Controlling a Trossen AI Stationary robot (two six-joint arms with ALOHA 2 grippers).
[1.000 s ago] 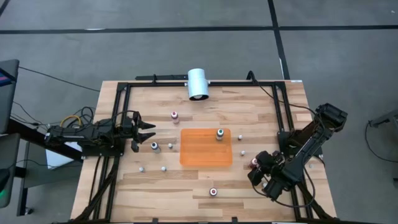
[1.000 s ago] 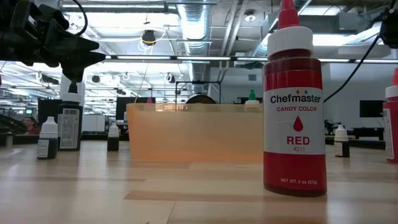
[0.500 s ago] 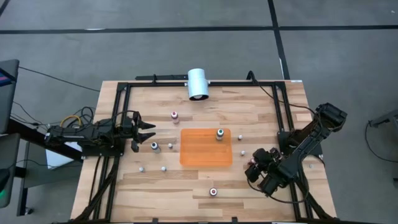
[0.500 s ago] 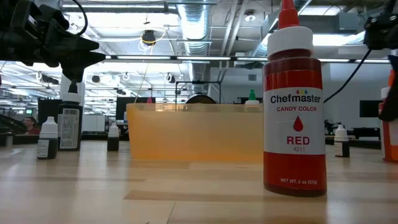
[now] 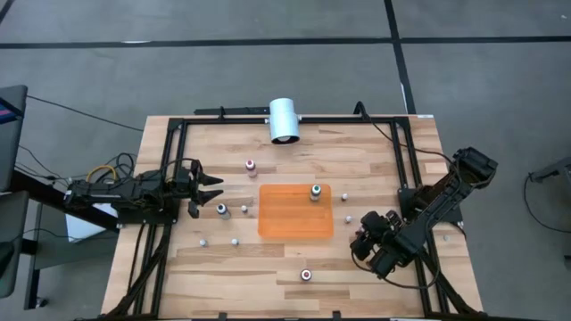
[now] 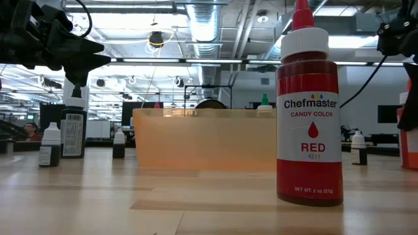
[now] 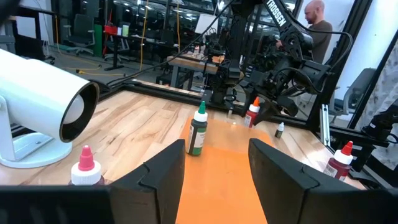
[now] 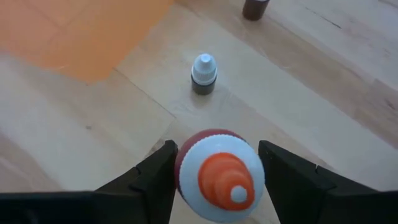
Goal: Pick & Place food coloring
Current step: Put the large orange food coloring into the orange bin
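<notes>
An orange-topped food coloring bottle (image 8: 221, 174) stands on the table right of the orange mat (image 5: 295, 211). My right gripper (image 8: 217, 180) is over it, slanting down, a finger on each side. In the high view the gripper (image 5: 366, 239) hides the bottle. At the table's left my left gripper (image 7: 217, 180) waits level and open. Other food coloring bottles stand upright: a green-topped one (image 5: 315, 192) on the mat, a red one (image 5: 306, 275) near the front edge and a pink-topped one (image 5: 251, 166) at the back. My right gripper has the orange-topped bottle between its two fingers, which are still closing on opposite sides of its body below the cap. The fingers come from above, slanting down from the table's right. The bottle (image 6: 408, 140) stands upright on the table.
A tiny white-capped bottle (image 8: 203, 73) stands just beyond the orange-topped bottle, toward the mat. More small bottles (image 5: 235, 242) dot the table left of the mat. A large white cylinder (image 5: 284, 119) sits at the far edge. A black frame (image 5: 406, 169) borders the table.
My right gripper has moved a little toward the table's left, over the orange-topped bottle, which showed beside it a second ago and is now covered in the high view. In the low view the gripper has come in at the upper right.
</notes>
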